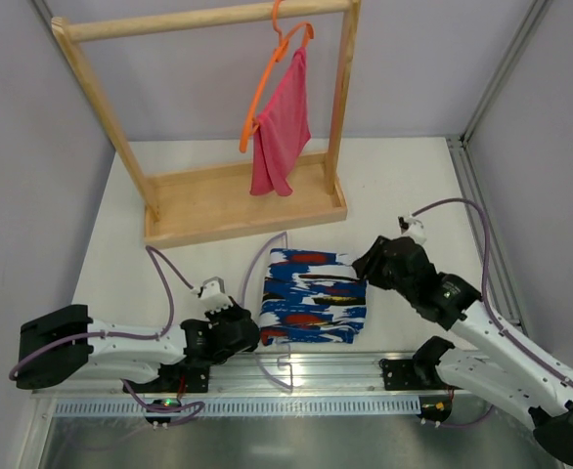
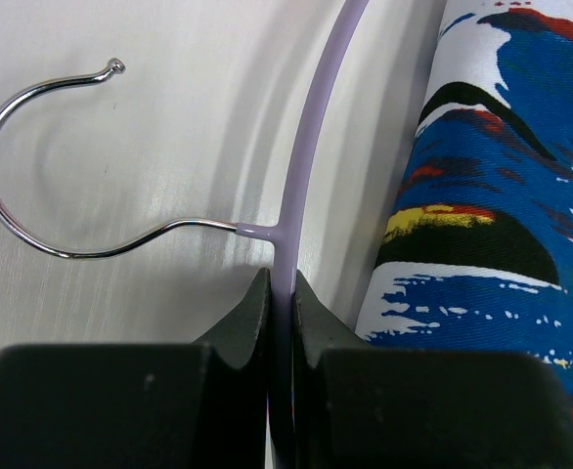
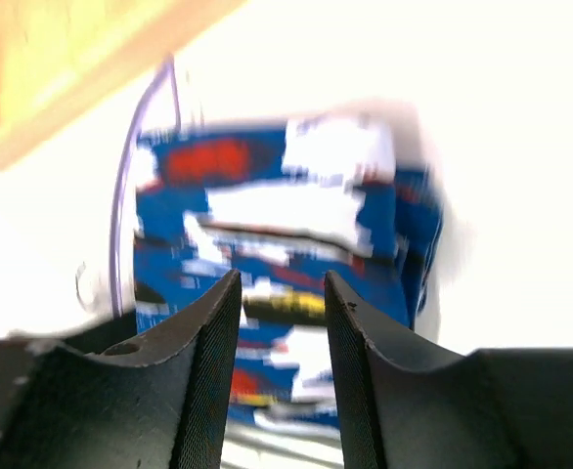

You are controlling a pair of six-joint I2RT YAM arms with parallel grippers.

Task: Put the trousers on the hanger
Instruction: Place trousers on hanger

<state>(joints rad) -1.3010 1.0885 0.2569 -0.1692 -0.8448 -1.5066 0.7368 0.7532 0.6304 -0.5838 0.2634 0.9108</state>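
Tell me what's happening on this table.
The left gripper is shut on the hanger at its middle. The hanger lies flat on the table along the left edge of the folded trousers. The right gripper is open and empty, and hangs by the trousers' right edge. Whether any part of the hanger runs under the trousers cannot be told.

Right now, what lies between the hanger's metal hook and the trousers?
In the left wrist view: the lilac arm of the hanger, pinched in the shut left tool, then a strip of bare table before the trousers.
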